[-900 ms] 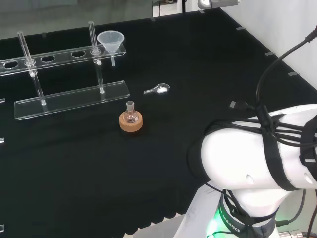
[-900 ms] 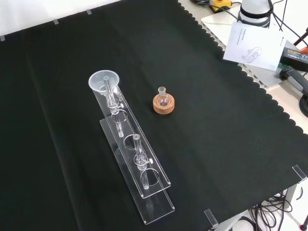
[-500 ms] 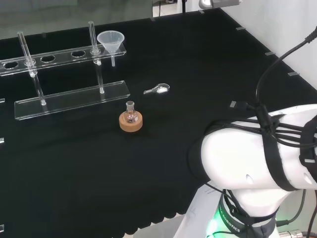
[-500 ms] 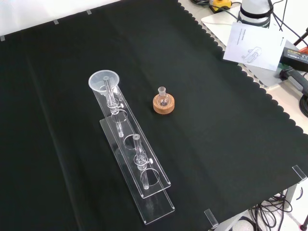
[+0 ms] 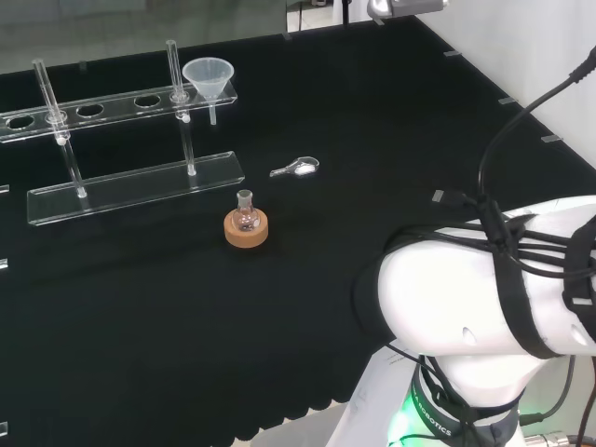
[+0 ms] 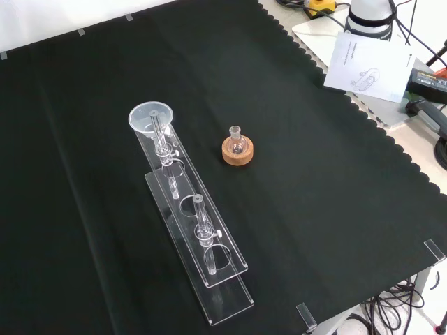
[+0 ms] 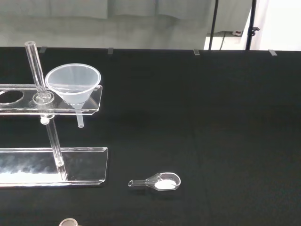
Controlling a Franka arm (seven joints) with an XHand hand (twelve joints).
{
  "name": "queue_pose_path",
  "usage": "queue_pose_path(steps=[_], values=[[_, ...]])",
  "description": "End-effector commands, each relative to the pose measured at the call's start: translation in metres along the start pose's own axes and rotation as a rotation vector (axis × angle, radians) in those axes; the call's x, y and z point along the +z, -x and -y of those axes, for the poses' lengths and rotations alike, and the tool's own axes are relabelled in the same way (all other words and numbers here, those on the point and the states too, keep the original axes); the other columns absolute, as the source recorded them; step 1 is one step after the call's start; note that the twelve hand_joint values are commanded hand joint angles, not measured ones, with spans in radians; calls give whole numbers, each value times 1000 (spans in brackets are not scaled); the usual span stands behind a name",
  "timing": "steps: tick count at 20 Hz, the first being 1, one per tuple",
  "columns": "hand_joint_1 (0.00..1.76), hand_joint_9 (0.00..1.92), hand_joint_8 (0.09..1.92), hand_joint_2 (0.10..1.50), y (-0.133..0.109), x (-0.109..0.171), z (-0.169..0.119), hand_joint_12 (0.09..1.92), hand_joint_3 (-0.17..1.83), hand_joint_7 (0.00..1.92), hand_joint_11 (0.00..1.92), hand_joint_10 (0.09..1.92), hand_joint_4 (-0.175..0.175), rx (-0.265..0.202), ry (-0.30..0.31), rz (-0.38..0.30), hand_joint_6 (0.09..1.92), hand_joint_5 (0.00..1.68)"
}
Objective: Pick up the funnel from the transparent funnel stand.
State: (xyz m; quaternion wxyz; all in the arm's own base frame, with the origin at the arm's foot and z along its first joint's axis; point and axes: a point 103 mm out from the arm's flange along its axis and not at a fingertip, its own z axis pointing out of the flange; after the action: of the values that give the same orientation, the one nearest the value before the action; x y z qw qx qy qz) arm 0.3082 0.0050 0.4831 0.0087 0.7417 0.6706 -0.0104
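A clear funnel sits in the end hole of the transparent funnel stand, at the back left of the cloth in the head view. Its spout hangs down through the upper shelf. In the front view the funnel is at the far end of the stand, which runs toward the camera. The wrist view shows the funnel beside an upright clear post, above the stand's base plate.
A small glass flask on a cork ring stands in front of the stand, to its right in the front view. A clear spoon with white powder lies nearby. The arm's white links stand at the right. Papers lie off the cloth.
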Motion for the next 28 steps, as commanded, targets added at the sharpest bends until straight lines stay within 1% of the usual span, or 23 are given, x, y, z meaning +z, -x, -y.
queue_pose_path(steps=[1,10,13,16,18,21,24,26,28], values=[[0,119,88,1203,-18,5,-9,1308,298,76,0,545,52,21,-11,24,87,96],[0,121,91,1198,-20,22,-35,1307,302,74,0,551,51,63,-47,50,87,97],[0,122,92,1194,-22,28,-44,1307,302,74,0,553,50,66,-56,65,87,98],[0,124,96,1174,-22,33,-57,1307,295,78,0,557,48,65,-88,84,87,96],[18,120,96,1147,-22,37,-70,1308,283,75,0,560,49,58,-105,96,87,88],[108,120,108,1092,-24,43,-96,1319,257,87,0,575,49,42,-123,103,87,81],[185,149,140,1048,-28,51,-123,1340,239,134,0,603,42,5,-145,119,87,100],[250,168,159,1021,-33,59,-141,1351,228,158,0,619,36,-16,-157,114,87,123],[301,173,231,998,-37,67,-157,1368,231,148,0,646,31,-43,-167,106,87,145]])
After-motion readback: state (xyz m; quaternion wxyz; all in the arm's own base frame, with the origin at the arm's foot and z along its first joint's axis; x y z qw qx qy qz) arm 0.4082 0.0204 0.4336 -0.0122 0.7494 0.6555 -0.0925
